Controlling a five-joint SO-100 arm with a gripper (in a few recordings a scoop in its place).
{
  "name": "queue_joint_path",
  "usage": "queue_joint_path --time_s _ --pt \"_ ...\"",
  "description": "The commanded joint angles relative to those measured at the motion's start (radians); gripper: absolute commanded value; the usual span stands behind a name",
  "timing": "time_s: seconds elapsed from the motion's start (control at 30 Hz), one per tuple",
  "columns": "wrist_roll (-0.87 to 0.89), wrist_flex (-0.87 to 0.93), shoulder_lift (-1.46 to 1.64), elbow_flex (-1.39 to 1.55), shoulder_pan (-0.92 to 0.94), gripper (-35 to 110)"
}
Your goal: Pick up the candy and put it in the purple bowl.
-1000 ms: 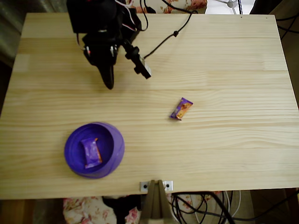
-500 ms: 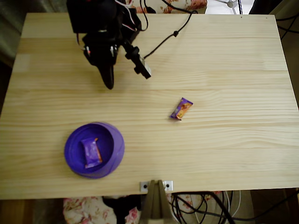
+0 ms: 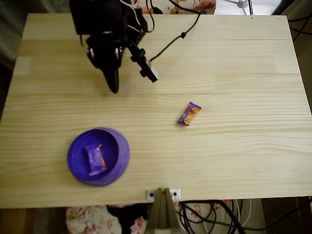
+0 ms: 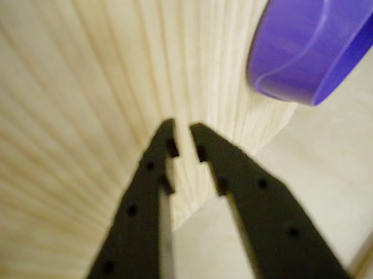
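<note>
Overhead view shows the candy (image 3: 189, 113) lying flat on the bare worktop (image 3: 234, 58), a small oblong wrapped sweet, orange-yellow over most of its wrapper with purple at the ends, tilted diagonally. It will likely be very light, with a thin, crinkly, rather slick wrapper over a firm core, so a pinch across the short width at the middle should hold better than one on the flimsy twisted ends, which could slip free. The claw (image 3: 113, 87) hangs near the picture's upper left, well apart from the candy, which lies to its right and lower in the picture. In the wrist view the claw (image 4: 184, 140) holds nothing, its jaws nearly together with a narrow gap at the tips. The purple bowl (image 3: 123, 151) sits toward the lower left, below the claw, and already holds another, mostly purple wrapped candy (image 3: 95, 159).
</note>
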Motion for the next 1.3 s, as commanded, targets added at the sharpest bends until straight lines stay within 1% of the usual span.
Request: queue_joint_path --time_s 0.0,0.13,0.33,0.47,0.6,0.77,1.0,1.07,1.13,1.2,1.27 --pt "-0.005 -0.009 0.031 0.017 0.000 0" --pt "-0.008 -0.009 0.031 0.017 -0.006 0" --pt "-0.164 -0.006 0.031 0.018 -0.176 0" --pt "-0.218 -0.002 0.029 0.020 -0.233 0" --pt "-0.201 -0.005 0.029 0.020 -0.212 0" --pt "-0.175 -0.054 0.029 0.011 -0.190 0" --pt "-0.098 0.021 0.015 -0.187 -0.146 0" --pt "-0.043 0.012 -0.052 -0.278 -0.138 0" --pt "-0.014 0.002 -0.206 -0.396 -0.140 0" --pt "-0.061 0.032 -0.457 -0.566 -0.166 0" --pt "-0.193 0.130 -0.749 -0.764 -0.190 0"
